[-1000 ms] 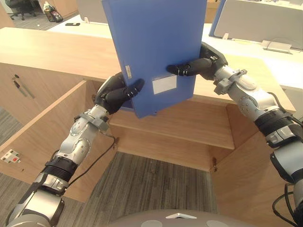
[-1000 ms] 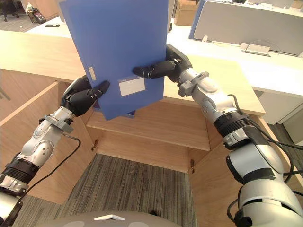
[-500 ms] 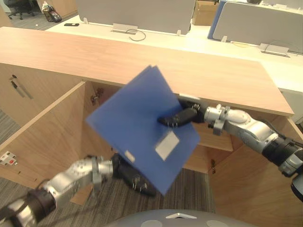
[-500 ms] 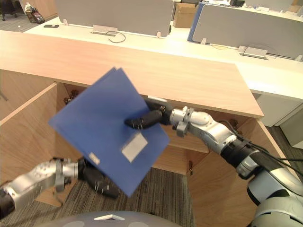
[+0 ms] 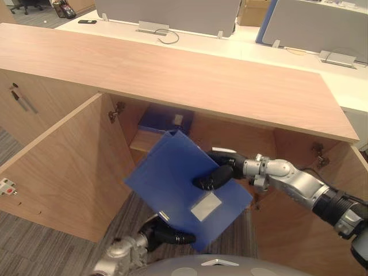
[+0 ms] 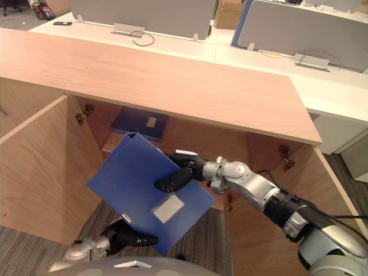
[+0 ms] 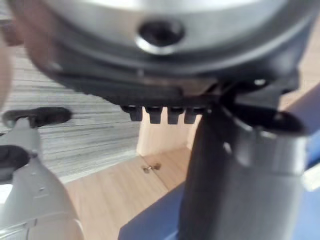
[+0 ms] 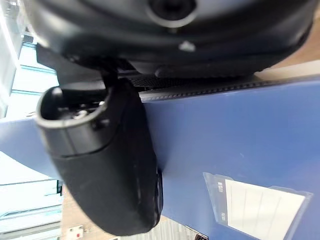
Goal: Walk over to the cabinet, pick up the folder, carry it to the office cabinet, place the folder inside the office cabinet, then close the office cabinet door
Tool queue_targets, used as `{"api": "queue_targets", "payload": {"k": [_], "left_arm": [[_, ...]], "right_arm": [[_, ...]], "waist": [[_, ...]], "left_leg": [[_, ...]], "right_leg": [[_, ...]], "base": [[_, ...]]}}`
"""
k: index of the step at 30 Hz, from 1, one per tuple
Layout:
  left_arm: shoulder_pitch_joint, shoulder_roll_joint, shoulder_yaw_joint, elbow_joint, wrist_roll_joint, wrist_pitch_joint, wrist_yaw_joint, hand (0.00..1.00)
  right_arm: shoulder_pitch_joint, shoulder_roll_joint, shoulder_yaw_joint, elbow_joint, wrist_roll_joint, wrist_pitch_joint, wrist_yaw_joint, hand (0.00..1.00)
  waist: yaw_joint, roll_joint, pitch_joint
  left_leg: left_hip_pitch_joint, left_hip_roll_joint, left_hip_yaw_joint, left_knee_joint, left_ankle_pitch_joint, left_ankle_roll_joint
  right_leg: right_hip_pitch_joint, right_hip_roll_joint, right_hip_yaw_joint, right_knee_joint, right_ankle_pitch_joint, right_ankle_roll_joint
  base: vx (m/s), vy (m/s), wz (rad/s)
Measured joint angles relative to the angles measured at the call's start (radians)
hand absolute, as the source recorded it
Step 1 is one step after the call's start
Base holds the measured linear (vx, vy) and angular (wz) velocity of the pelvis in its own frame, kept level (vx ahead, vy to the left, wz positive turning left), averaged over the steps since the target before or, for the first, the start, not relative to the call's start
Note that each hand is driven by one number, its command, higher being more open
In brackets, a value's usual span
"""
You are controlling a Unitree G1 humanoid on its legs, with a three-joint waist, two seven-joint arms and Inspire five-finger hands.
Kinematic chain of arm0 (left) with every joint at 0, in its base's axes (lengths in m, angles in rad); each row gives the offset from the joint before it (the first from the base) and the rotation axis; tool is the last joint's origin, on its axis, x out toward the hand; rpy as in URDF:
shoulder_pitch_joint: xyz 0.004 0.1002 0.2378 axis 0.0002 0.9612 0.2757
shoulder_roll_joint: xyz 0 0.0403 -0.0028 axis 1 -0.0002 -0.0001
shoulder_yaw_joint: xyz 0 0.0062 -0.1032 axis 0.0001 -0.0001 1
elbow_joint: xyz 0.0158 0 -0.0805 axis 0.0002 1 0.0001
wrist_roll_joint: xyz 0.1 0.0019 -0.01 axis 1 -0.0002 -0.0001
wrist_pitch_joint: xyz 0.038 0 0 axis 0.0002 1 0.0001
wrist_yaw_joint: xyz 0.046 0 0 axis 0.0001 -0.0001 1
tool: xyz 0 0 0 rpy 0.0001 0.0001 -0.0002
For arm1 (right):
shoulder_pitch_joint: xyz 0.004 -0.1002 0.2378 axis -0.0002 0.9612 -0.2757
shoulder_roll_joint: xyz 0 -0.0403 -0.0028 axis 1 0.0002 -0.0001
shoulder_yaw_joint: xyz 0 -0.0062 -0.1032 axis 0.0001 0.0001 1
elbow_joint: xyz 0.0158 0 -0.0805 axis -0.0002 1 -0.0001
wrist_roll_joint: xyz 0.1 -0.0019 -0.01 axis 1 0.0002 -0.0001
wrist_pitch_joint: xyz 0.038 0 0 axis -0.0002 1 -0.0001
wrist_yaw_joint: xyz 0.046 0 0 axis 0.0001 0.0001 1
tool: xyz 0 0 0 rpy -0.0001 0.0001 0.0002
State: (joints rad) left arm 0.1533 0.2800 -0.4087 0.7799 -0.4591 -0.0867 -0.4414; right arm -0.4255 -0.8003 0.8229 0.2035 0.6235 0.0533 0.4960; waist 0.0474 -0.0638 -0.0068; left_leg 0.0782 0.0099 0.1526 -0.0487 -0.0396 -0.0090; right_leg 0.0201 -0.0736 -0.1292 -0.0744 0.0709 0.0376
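My right hand [image 5: 221, 172] holds the blue folder [image 5: 172, 172], thumb pressed on its labelled face and fingers hidden behind it. The folder hangs tilted in front of the open office cabinet [image 5: 172, 69], level with the inner shelf [image 5: 142, 141]. In the right wrist view the thumb [image 8: 110, 170] lies on the blue cover [image 8: 240, 135]. My left hand [image 5: 164, 234] is low, just under the folder's lower corner, fingers straight and holding nothing; I cannot tell if it touches. Its thumb [image 7: 240, 175] shows close in the left wrist view.
A second blue folder [image 5: 164, 118] lies on the shelf at the back left. The left door [image 5: 63, 167] and right door [image 5: 310, 230] stand wide open. Grey carpet [image 5: 57, 241] lies in front. White desks with grey partitions [image 5: 167, 11] stand behind the cabinet.
The folder came down from above the cabinet top to the front of the opening. My left hand let go and dropped beneath it; my right hand now carries it alone.
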Motion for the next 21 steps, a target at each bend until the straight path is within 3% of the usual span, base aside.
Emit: {"api": "queue_targets", "payload": {"k": [4,6,9,13,18,21], "left_arm": [[-0.022,-0.079,0.153,0.150,0.098,-0.004,0.055,1.00],[-0.040,-0.128,0.267,0.223,0.114,-0.004,0.106,1.00],[-0.048,-0.140,0.356,0.269,0.112,0.000,0.178,1.00],[-0.041,-0.134,0.463,0.310,0.109,0.008,0.249,1.00],[-0.015,-0.127,0.521,0.321,0.108,0.023,0.309,1.00],[-0.015,-0.130,0.527,0.321,0.108,0.023,0.321,1.00]], "right_arm": [[0.063,0.176,-0.093,0.245,-0.077,0.002,-0.002,0.00],[0.070,0.292,-0.202,0.419,-0.128,-0.001,-0.040,0.00],[0.071,0.430,-0.337,0.638,-0.181,-0.001,-0.126,0.00],[0.070,0.526,-0.512,0.846,-0.178,-0.001,-0.240,0.00],[0.068,0.588,-0.692,0.941,0.076,-0.003,-0.392,0.00],[0.060,0.640,-0.795,0.941,0.271,-0.051,-0.423,0.00]], "waist": [[-0.002,0.024,0.016],[-0.002,0.040,0.027],[0.001,0.043,0.029],[0.005,0.051,0.035],[0.004,0.060,0.044],[0.005,0.061,0.045]], "left_leg": [[0.001,-0.003,-0.012,0.016,-0.003,-0.002],[0.003,-0.004,-0.014,0.017,-0.002,0.000],[0.003,0.001,-0.023,0.010,0.006,-0.002],[0.002,0.000,-0.038,0.008,0.013,-0.003],[0.003,-0.006,-0.064,0.007,0.017,0.000],[0.003,-0.009,-0.077,0.001,0.025,0.000]], "right_leg": [[0.000,-0.006,-0.003,0.032,-0.020,0.010],[-0.001,-0.009,-0.004,0.042,-0.028,0.009],[-0.001,-0.005,-0.016,0.045,-0.030,0.007],[0.001,-0.007,-0.031,0.044,-0.030,0.006],[0.018,-0.014,-0.059,0.038,-0.030,0.007],[0.022,-0.015,-0.067,0.035,-0.029,0.007]], "base": [[-0.06,-0.005,0.07],[-0.09,0.000,0.02],[-0.04,-0.026,0.08],[0.01,-0.019,0.11],[0.00,0.005,0.15],[-0.03,-0.003,0.13]]}}
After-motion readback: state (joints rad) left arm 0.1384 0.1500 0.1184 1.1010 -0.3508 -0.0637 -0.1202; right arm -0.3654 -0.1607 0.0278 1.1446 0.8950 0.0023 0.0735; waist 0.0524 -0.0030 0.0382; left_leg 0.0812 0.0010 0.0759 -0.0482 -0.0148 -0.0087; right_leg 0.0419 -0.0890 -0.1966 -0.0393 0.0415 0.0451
